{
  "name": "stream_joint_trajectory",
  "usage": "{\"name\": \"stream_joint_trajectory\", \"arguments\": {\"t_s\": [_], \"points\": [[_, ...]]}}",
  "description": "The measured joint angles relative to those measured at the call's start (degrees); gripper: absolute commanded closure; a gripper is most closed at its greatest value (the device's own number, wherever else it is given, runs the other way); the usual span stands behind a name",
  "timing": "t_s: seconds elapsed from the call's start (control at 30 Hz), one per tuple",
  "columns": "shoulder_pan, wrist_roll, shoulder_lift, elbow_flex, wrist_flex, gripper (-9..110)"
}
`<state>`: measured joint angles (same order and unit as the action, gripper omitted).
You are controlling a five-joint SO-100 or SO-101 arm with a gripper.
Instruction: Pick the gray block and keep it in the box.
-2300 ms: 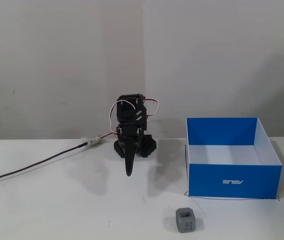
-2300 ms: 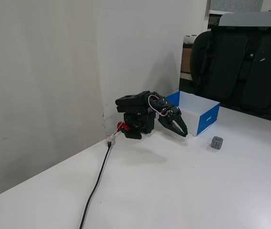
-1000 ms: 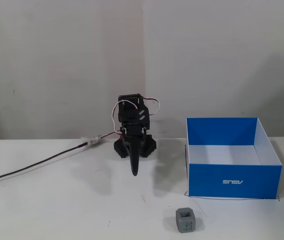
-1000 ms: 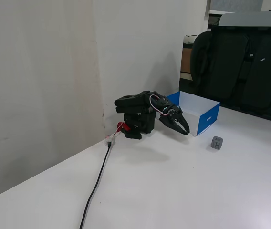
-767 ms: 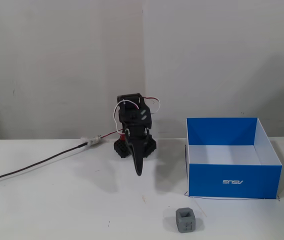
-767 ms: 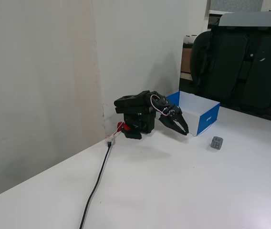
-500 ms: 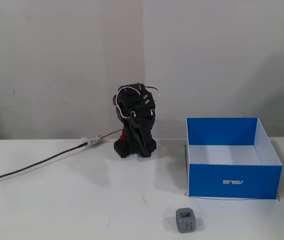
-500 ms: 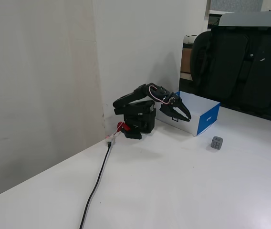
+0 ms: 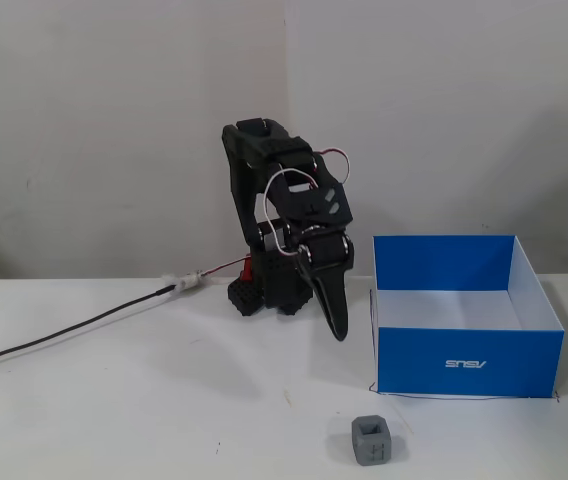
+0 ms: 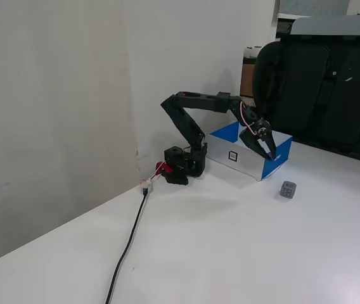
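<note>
Gray, matte block (image 9: 372, 440): small cube with recessed square faces, resting on the white surface (image 9: 144, 400) at the front edge of a fixed view, ahead of and slightly left of the box, apart from it. Judged light and rigid; the matte finish should give fair friction. Best hold is judged to be across two opposite flat sides, squarely, since the recesses could let a fingertip slip in or cock the cube.

Cable (image 9: 74, 328): runs in from the left across the surface to the arm's base, well clear of the block.

Pincer (image 9: 336, 315): black, pointing down just left of the box, above the surface, holding nothing. Fingers appear together or nearly so; the gap is too small to tell for certain.

Box (image 9: 467, 362): blue card, white inside, open top, empty as far as seen, logo wall facing the camera. Its near wall is an edge to clear when carrying in.

Open room: bare surface all around the block (image 10: 288, 190); the approach from above looks unobstructed.
</note>
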<state>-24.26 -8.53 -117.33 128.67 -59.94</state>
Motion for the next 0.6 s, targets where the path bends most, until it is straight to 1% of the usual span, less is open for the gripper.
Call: {"name": "stream_joint_trajectory", "arguments": {"t_s": [0.07,0.1,0.17,0.3,0.47,0.6], "points": [[0.62,-0.09,4.31,-1.67,0.70,87],[0.26,-0.09,6.33,-2.46,0.88,79],[0.53,-0.09,8.79,-2.81,0.88,73],[-0.62,0.00,13.97,-4.04,0.88,72],[-0.26,-0.79,27.60,-12.92,0.88,72],[-0.26,-0.79,32.78,-17.67,0.00,72]]}}
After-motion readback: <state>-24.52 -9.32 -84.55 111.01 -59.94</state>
